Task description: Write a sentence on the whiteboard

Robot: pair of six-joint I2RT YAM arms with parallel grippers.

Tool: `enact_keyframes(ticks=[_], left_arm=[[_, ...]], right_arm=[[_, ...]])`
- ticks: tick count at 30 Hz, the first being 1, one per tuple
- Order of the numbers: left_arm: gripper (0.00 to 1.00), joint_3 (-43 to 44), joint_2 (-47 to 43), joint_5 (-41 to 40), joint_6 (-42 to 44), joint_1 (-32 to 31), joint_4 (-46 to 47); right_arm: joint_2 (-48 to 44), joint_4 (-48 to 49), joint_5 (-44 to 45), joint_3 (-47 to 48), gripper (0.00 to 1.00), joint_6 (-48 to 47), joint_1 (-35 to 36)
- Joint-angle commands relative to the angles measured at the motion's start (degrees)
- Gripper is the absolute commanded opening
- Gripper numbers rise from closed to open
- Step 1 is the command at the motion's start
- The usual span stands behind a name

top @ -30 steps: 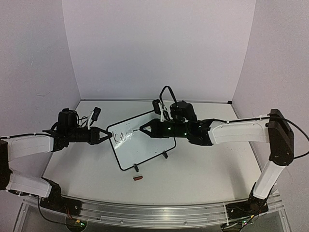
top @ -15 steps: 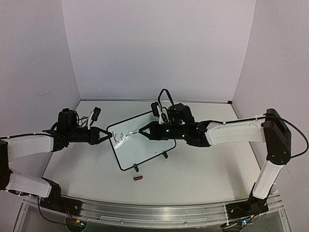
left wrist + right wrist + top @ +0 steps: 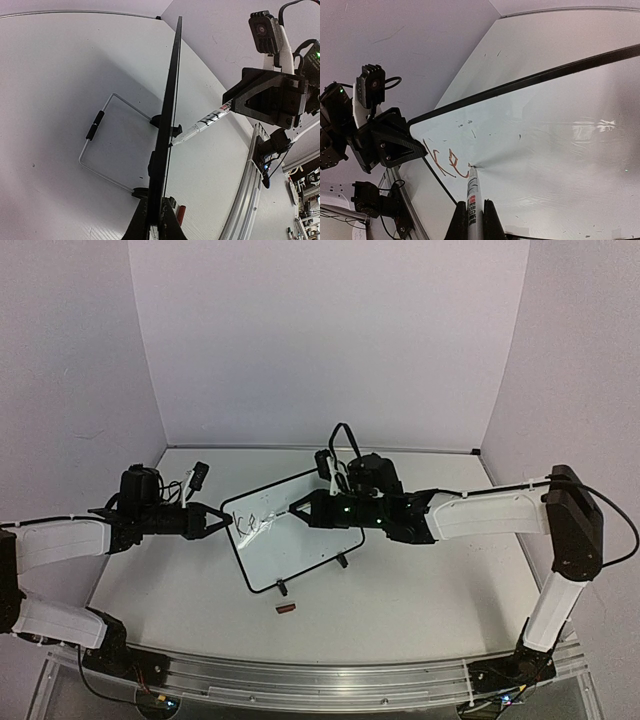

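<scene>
Overhead, two close wrist views; whiteboard (image 3: 300, 545) common

A pale table (image 3: 430, 590) takes up the floor of the scene. It is closed in by a plain lilac back wall (image 3: 330, 340) and side walls (image 3: 60, 360) of the same colour. A curved aluminium rail (image 3: 330, 682) runs along the table's near edge. A small red-brown cap (image 3: 286, 609) lies on the table top, near the front foot of the whiteboard (image 3: 300, 552) but apart from it. A marker (image 3: 474, 197) with a white barrel and black and red print slants down, and its tip touches the whiteboard's face.
</scene>
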Motion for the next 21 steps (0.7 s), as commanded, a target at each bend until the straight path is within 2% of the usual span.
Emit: enact_keyframes(ticks=[1,21], left_arm=[[0.00,0.93,-0.59,-3.37,2.08,0.56,-0.72],[0.00,1.02,-0.31,-3.35,2.15,0.56,-0.75]], right_arm=[[-1.61,1.41,3.78,1.56,0.00,-0.56,-0.32],[-2.64,2.99,4.34,2.19,0.00,-0.78,-0.52]])
